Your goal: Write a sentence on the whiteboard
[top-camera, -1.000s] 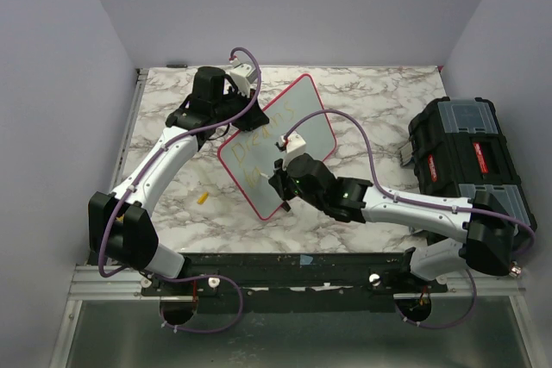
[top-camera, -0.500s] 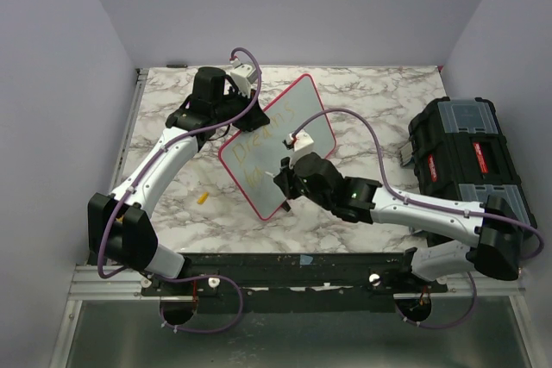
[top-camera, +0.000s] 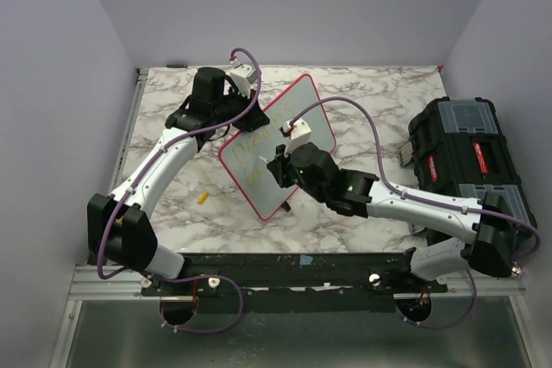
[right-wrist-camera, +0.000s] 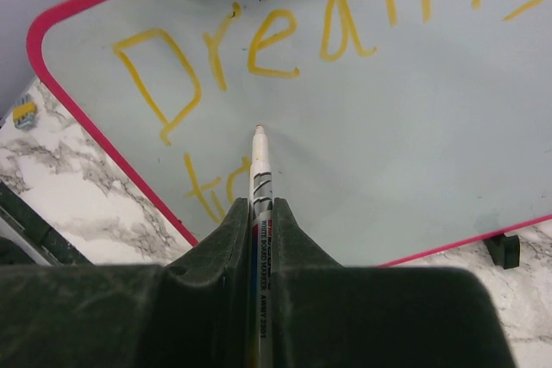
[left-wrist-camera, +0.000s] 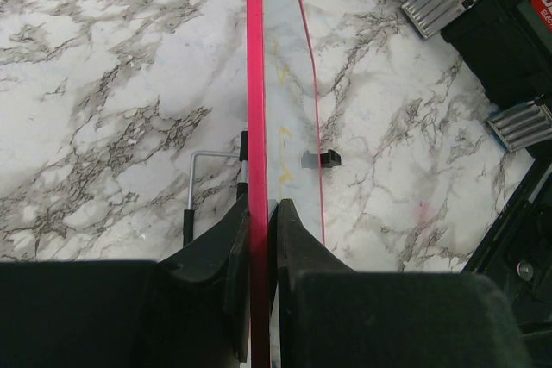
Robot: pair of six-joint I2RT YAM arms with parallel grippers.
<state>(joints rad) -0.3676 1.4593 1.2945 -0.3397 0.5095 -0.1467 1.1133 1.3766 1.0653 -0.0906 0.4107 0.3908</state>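
Observation:
The whiteboard (top-camera: 289,105), white with a red-pink rim, stands tilted on edge in the middle of the marble table. My left gripper (left-wrist-camera: 261,213) is shut on its rim (left-wrist-camera: 255,84) and holds it from the left. The sentence (right-wrist-camera: 285,40) is in yellow: "Dream…" on the top line and "to" (right-wrist-camera: 211,187) below it. My right gripper (right-wrist-camera: 260,208) is shut on a whiteboard marker (right-wrist-camera: 260,170). The marker's tip (right-wrist-camera: 259,131) points at the board's face just under "Dream" and to the right of "to". In the top view, the right gripper (top-camera: 280,170) is over the board's lower part.
A black toolbox (top-camera: 466,157) sits at the table's right edge, with its latches (left-wrist-camera: 440,2) near the board. A small yellow cap (top-camera: 203,197) lies left of the board. A black clip (right-wrist-camera: 503,250) is on the board's lower rim, and a wire stand (left-wrist-camera: 191,183) is behind it.
My right gripper has moved the marker a little up the board's face, from beside "to" towards "Dream". The left arm and the board have stayed still.

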